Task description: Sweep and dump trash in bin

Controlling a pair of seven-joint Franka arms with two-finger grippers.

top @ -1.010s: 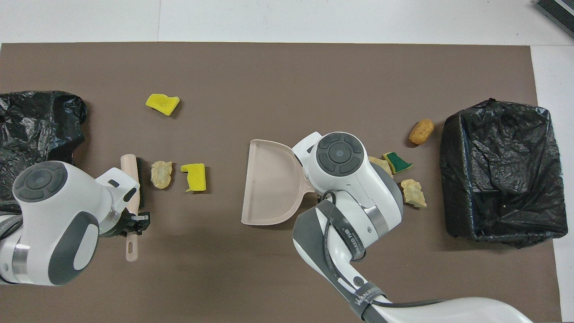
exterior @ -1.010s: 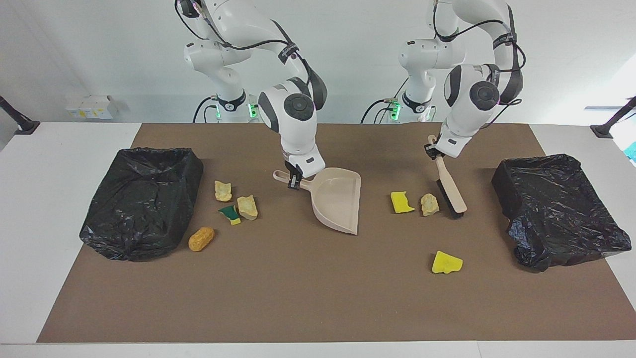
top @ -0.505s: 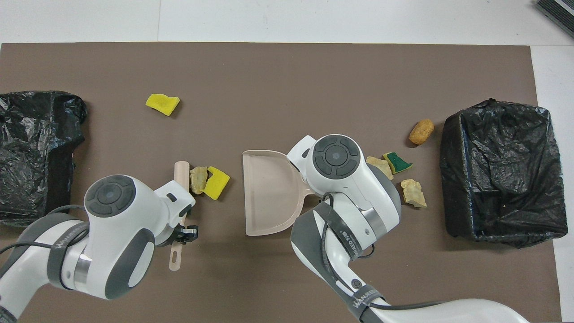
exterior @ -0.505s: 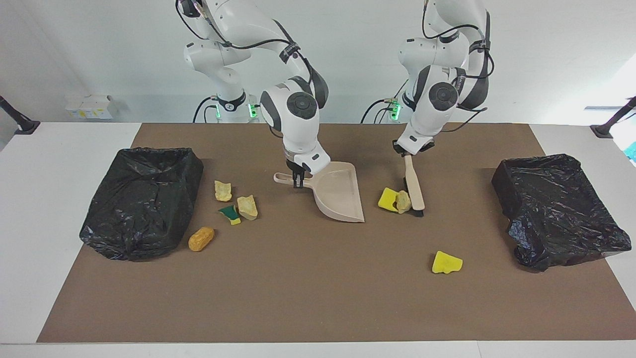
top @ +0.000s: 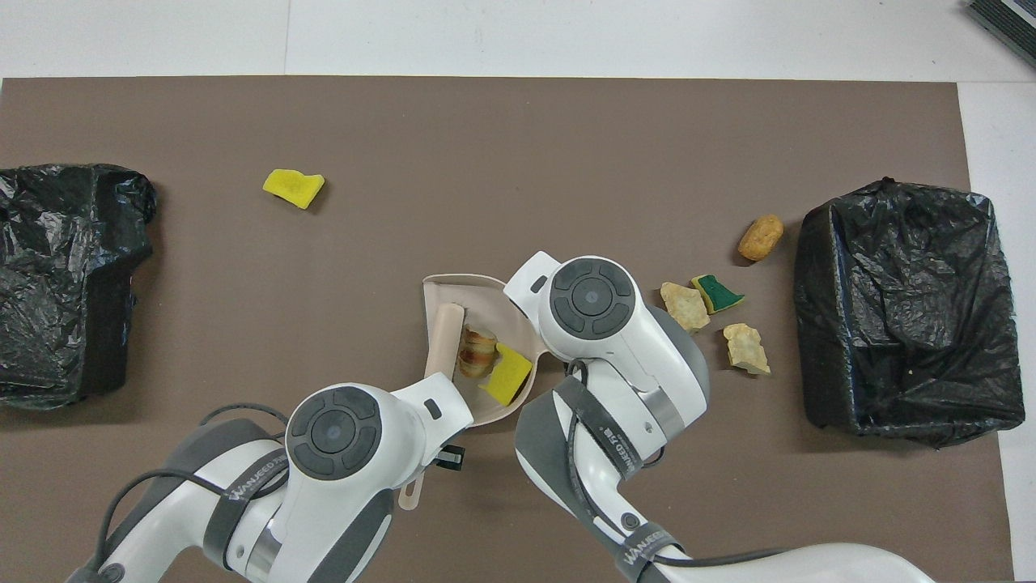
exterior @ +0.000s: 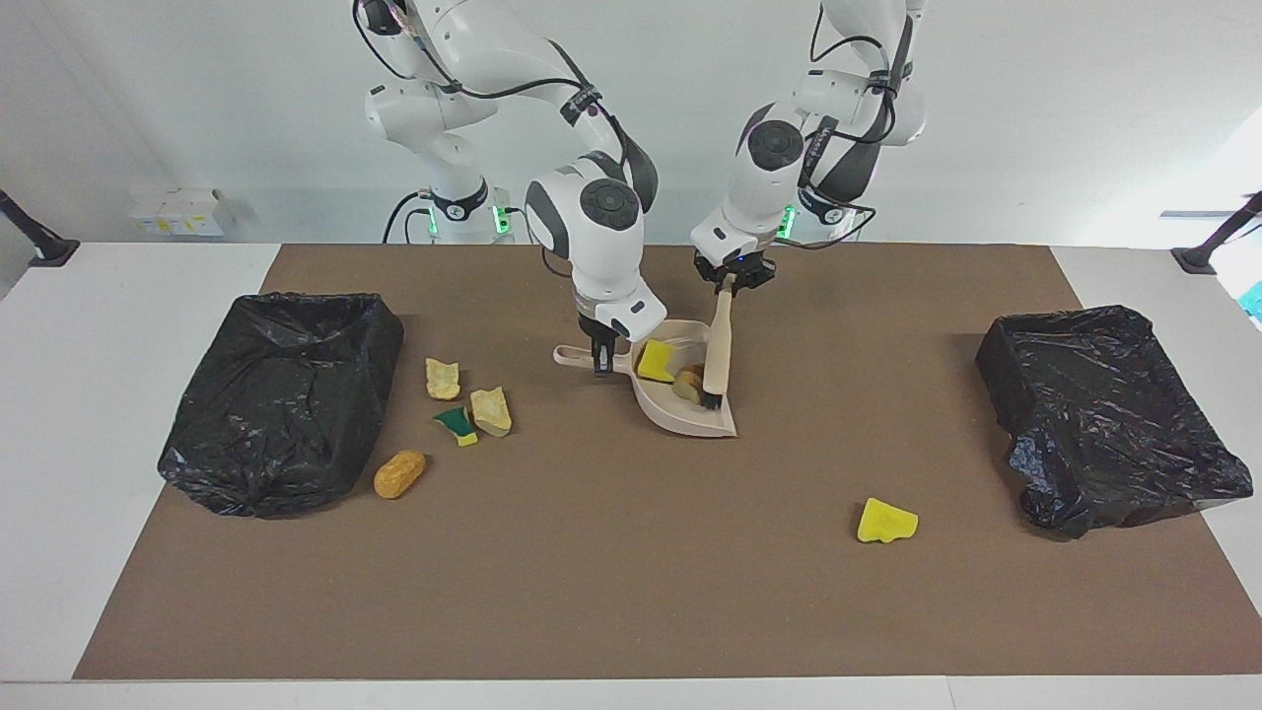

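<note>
My right gripper (exterior: 601, 363) is shut on the handle of the beige dustpan (exterior: 690, 422), which lies on the brown mat mid-table. My left gripper (exterior: 731, 280) is shut on the handle of the brush (exterior: 717, 345), whose bristles stand inside the pan. A yellow sponge bit (exterior: 655, 361) and a beige chunk (exterior: 687, 381) lie in the pan beside the bristles. Seen from overhead, the brush (top: 443, 344) lies across the pan (top: 453, 287). More trash lies on the mat: a yellow bit (exterior: 886, 521), two beige chunks (exterior: 443, 378), a green-and-yellow bit (exterior: 455, 424) and an orange-brown lump (exterior: 399, 473).
A black bag-lined bin (exterior: 286, 394) stands at the right arm's end of the table, close to the cluster of scraps. A second black-lined bin (exterior: 1104, 414) stands at the left arm's end. White table (exterior: 118, 296) borders the mat.
The left gripper swept the brush toward the dustpan, pushing the yellow bit and beige chunk off the mat into it. The right gripper turned the pan slightly to meet them.
</note>
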